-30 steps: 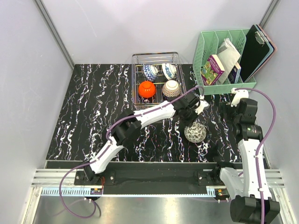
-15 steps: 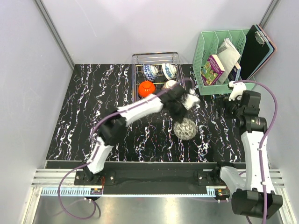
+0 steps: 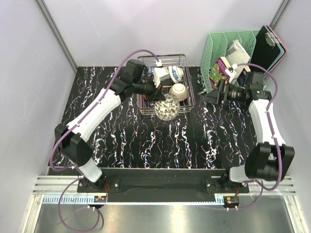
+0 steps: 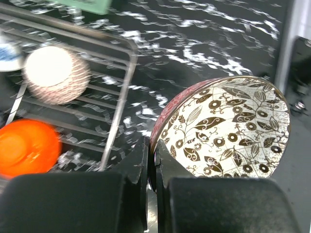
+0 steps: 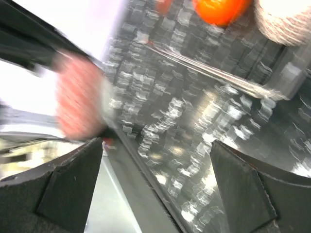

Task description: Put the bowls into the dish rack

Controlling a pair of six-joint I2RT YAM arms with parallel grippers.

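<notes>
Table (image 3: 121, 136): black top with white marble veining. Dish rack (image 4: 116, 119): silvery rectangular wire grid, holding a glossy orange bowl (image 4: 26, 148), a net-patterned bowl (image 4: 56, 74) and a blue-and-white bowl (image 3: 176, 73). Held bowl (image 4: 228, 126): round, pink outside, brown leaf print inside, at the rack's front edge, its rim pinched by the left gripper (image 4: 151, 162). Right gripper (image 5: 158, 184): fingers spread wide, nothing held.

the left arm (image 3: 97, 114) is built of long white shells joined by rounded black joints, and the right arm (image 3: 265, 124) is made the same way. a purple cable (image 3: 138, 50) is looped over the left arm at the upper middle of the top view, and a second one is run along the right arm. black bases (image 3: 97, 184) are bolted at the bottom edge. the left gripper (image 4: 151, 165) is formed of matte black blocks. the fingers (image 5: 68, 179) of the right gripper (image 5: 155, 187) are seen as dark wedges with bevelled edges.
</notes>
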